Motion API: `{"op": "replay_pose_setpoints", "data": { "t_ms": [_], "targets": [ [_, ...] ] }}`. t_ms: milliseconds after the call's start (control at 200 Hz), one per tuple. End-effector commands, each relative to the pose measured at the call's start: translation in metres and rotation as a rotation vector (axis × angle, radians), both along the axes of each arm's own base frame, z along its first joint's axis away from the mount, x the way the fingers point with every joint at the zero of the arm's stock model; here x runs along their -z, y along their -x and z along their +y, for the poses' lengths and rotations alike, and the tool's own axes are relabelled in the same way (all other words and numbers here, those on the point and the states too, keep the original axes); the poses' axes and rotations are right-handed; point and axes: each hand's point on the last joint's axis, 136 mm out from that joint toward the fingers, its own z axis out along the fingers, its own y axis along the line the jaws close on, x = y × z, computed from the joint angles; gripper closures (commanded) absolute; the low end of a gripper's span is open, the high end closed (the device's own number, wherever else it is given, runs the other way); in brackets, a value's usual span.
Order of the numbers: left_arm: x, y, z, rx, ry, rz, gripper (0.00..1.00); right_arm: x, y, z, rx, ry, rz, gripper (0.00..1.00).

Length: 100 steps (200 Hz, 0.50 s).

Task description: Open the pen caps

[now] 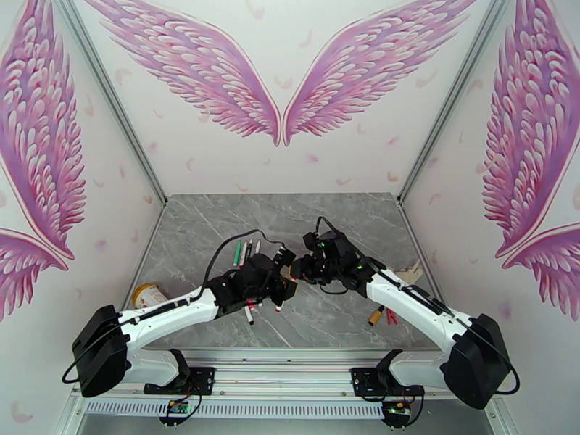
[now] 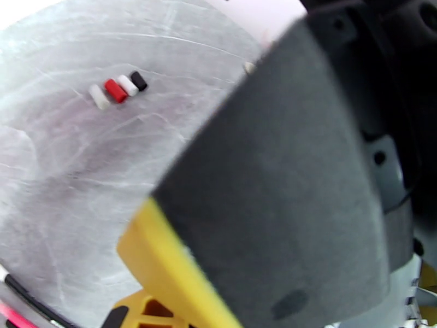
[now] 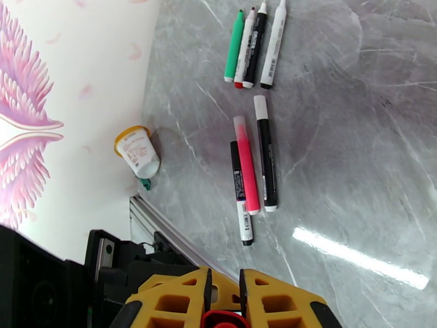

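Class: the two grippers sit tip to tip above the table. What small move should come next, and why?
Probably draw the grippers straight apart. The right gripper is shut on a red piece, likely a cap or pen end, and the left gripper is shut beside it; a short pull may free the cap. What the left holds is hidden.

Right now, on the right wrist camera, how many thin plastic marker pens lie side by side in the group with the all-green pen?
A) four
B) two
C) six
A: the green pen has three more lying beside it, a white pen with a red end, a black pen and a white pen with black ends.
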Motion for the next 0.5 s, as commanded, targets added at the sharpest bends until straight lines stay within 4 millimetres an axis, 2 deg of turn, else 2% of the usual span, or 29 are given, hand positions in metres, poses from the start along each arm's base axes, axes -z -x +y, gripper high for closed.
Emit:
{"op": "replay_pose_setpoints", "data": {
  "t_ms": [0,165,270,390,495],
  "targets": [
    [0.021,0.013,0.022,-0.004,-0.121,0.036,0.99,-0.012,-0.025,-0.019,0.146,0.008,-0.078,0.95],
    [0.007,0.035,0.005,0.154,0.086,0.177,0.99,-0.042,-0.018,-0.005,0.007,-0.094,-0.205,0.95],
    [0.002,0.045,0.003,0.221,0.165,0.242,1.00,-0.056,-0.011,-0.005,-0.060,-0.120,-0.288,0.95],
    [0.016,0.045,0.009,0.208,0.094,0.254,1.00,-0.060,-0.011,-0.010,-0.065,-0.127,-0.330,0.95],
    [0.029,0.036,0.019,0.128,-0.015,0.188,1.00,-0.051,-0.020,-0.020,0.000,-0.079,-0.301,0.95]
  ]
}}
